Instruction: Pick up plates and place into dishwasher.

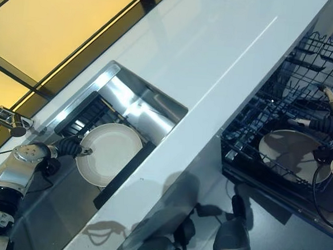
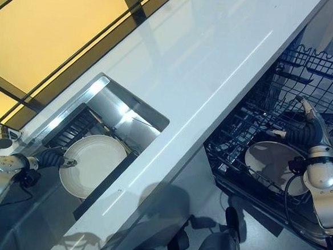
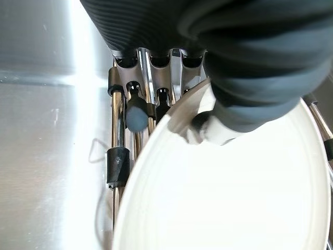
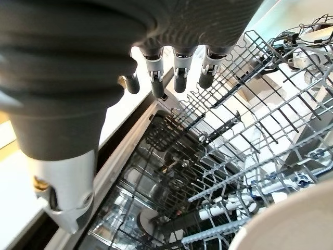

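Left robot hand [image 1: 73, 147] pinches rim of white plate [image 1: 110, 154] w/ thumb & fingers, over sink [image 1: 150, 115] in white bench [image 1: 216, 65]; right robot hand [image 2: 309, 132], fingers straight & empty, is above 2nd plate [image 2: 272, 161] in dishwasher rack [image 2: 258, 117] beside bench.

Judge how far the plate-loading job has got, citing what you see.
Done: one plate already lies in the dishwasher rack, beside the open right hand. In hand: the left hand grips the rim of a second plate in the sink. Left: carry that plate across the counter into the rack.
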You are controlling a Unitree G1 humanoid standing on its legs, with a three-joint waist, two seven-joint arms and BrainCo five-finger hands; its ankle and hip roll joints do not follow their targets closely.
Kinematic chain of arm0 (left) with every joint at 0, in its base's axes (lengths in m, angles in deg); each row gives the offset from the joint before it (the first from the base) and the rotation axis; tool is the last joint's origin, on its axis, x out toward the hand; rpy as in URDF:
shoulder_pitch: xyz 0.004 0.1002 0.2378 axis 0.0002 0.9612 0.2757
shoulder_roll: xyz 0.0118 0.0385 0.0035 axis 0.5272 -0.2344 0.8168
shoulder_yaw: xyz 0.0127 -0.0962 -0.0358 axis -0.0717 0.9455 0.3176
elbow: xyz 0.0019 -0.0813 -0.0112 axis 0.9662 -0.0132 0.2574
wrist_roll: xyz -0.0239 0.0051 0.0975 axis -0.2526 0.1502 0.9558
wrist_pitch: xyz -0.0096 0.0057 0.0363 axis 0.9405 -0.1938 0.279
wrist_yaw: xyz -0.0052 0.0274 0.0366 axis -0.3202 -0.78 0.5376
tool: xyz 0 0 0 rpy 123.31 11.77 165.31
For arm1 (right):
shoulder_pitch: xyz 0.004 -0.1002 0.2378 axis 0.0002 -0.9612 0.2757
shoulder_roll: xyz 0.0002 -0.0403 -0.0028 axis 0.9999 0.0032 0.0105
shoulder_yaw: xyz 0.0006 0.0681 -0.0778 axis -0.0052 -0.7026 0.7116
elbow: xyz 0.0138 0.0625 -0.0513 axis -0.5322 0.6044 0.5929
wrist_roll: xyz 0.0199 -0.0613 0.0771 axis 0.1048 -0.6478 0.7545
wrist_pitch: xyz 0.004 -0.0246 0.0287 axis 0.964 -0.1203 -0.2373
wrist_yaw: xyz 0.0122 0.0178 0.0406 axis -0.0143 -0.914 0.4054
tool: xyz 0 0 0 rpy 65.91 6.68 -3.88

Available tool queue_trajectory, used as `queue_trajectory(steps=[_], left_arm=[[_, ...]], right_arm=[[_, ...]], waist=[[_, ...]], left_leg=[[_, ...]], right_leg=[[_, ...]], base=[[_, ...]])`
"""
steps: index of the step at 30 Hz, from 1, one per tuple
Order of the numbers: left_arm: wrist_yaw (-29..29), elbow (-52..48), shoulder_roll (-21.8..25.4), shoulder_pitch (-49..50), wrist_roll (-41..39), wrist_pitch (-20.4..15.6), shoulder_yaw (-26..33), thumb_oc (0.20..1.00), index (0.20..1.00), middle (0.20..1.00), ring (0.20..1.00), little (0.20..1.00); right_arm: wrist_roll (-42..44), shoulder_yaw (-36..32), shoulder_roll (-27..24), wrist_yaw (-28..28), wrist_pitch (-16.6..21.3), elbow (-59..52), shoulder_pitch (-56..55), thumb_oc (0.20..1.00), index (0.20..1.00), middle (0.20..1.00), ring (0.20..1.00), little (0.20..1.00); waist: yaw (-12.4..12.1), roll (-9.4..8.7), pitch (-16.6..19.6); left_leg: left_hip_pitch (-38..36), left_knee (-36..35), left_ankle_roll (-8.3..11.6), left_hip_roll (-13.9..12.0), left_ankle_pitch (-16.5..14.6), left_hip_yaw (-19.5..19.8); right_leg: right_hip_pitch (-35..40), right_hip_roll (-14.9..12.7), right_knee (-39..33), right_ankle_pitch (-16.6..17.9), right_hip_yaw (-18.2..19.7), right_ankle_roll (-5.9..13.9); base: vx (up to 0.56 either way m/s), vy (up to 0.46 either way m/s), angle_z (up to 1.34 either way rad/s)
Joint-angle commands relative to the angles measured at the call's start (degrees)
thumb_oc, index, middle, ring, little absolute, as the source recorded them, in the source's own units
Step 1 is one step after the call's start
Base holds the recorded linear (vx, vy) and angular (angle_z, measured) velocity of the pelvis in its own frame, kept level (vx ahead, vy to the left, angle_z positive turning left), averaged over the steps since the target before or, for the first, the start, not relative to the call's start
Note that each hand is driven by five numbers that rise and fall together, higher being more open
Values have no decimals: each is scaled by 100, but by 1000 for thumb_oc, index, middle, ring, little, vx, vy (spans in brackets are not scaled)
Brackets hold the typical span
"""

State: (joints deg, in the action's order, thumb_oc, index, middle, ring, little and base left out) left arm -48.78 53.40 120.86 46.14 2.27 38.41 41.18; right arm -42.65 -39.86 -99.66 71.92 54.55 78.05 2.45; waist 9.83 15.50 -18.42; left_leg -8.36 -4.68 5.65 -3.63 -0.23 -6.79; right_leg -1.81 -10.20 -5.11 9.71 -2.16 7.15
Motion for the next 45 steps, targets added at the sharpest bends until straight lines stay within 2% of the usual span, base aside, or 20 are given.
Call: queue_trajectory(steps=[1, 8, 15, 24, 33, 39, 41, 45], left_arm=[[-24, -256, 363, 161, -277, -264, -39, 200, 200, 200, 200, 200], [-331, -380, 335, 242, -562, -354, 126, 200, 200, 200, 200, 200], [-1065, -581, 210, 378, -740, -649, 414, 200, 200, 200, 200, 200], [-2482, -912, -65, 569, -533, -1159, 1091, 200, 200, 200, 200, 200], [-4694, -1378, -517, 729, 342, -1379, 1852, 200, 200, 200, 200, 200], [-5321, -1634, -660, 817, 580, -1651, 2133, 200, 200, 200, 200, 200], [-5533, -1705, -663, 828, 625, -1765, 2188, 200, 200, 200, 200, 200], [-6039, -1873, -670, 789, 717, -2201, 2246, 200, 200, 200, 200, 200]], right_arm=[[117, -154, -53, -158, 360, -383, -105, 1000, 1000, 1000, 1000, 1000], [160, -173, 6, -218, 393, -384, -194, 1000, 1000, 1000, 1000, 1000], [128, -192, 192, -364, 411, -408, -269, 1000, 1000, 1000, 1000, 1000], [-8, -255, 717, -529, 540, -441, -455, 1000, 1000, 1000, 1000, 1000], [-102, -267, 1169, -742, 604, -459, -561, 1000, 1000, 1000, 1000, 1000], [-162, -261, 1292, -992, 611, -456, -502, 1000, 1000, 1000, 1000, 1000], [-103, -302, 1274, -1211, 679, -494, -436, 1000, 1000, 1000, 1000, 1000], [-170, -432, 1236, -2028, 966, -651, -183, 1000, 1000, 1000, 1000, 1000]], waist=[[-103, -387, 528], [-148, -449, 546], [-244, -579, 580], [-448, -886, 774], [-677, -1223, 988], [-785, -1329, 1079], [-811, -1355, 1104], [-879, -1412, 1169]], left_leg=[[582, 422, -81, 130, -17, 180], [598, 395, -85, 125, -7, 228], [607, 340, -90, 80, 8, 257], [571, 326, -82, -31, -19, 293], [573, 320, -57, -155, 13, 384], [535, 323, -31, -219, 2, 423], [516, 314, -27, -238, 0, 432], [498, 315, -24, -275, -12, 425]], right_leg=[[31, -356, 1318, -1405, 87, 235], [31, -331, 1292, -1394, 59, 227], [53, -290, 1259, -1390, -7, 213], [219, -224, 1171, -1400, -199, 182], [363, -134, 1111, -1381, -390, 138], [452, -91, 1108, -1412, -468, 119], [482, -75, 1103, -1421, -491, 113], [529, -43, 1086, -1430, -551, 103]], base=[[0, 0, 0], [-7, -6, 1], [-25, -41, 1], [-12, -85, 4], [-17, -95, 7], [8, -51, 4], [-5, -43, 1], [-15, -43, 6]])
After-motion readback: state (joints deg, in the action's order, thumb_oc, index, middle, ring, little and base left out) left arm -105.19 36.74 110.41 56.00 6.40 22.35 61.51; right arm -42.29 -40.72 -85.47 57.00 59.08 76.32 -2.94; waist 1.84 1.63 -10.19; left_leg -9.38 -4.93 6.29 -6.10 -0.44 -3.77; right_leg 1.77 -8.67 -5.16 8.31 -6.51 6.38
